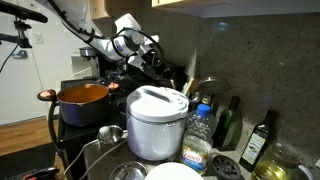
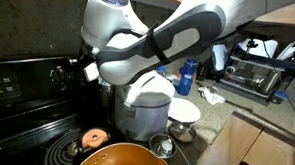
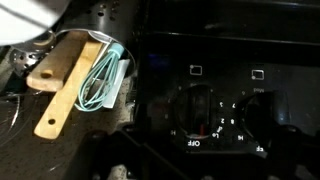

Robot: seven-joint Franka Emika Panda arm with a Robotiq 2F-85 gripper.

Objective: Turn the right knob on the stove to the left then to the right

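The black kitchen stove (image 2: 27,83) with a dark cooktop and a raised rear panel fills the left side of an exterior view, with a coil burner (image 2: 75,151) at the lower left. In the wrist view the rear panel (image 3: 230,45) takes up the centre and right of the frame. Two round dark knobs sit there side by side, each with a white "OFF" mark below it, and the right knob (image 3: 262,110) is near the right edge.

The white robot arm (image 2: 156,42) reaches across the upper centre toward this panel. Its dark gripper (image 1: 150,55) hangs close to the rear part of the stove, and its jaws stand wide open.

A round orange pot (image 1: 82,100) stands on the cooktop. A white rice cooker (image 1: 157,122) stands beside the stove at centre frame. A wooden spatula (image 3: 60,85) and a teal whisk (image 3: 105,75) lie in the upper left of the wrist view.
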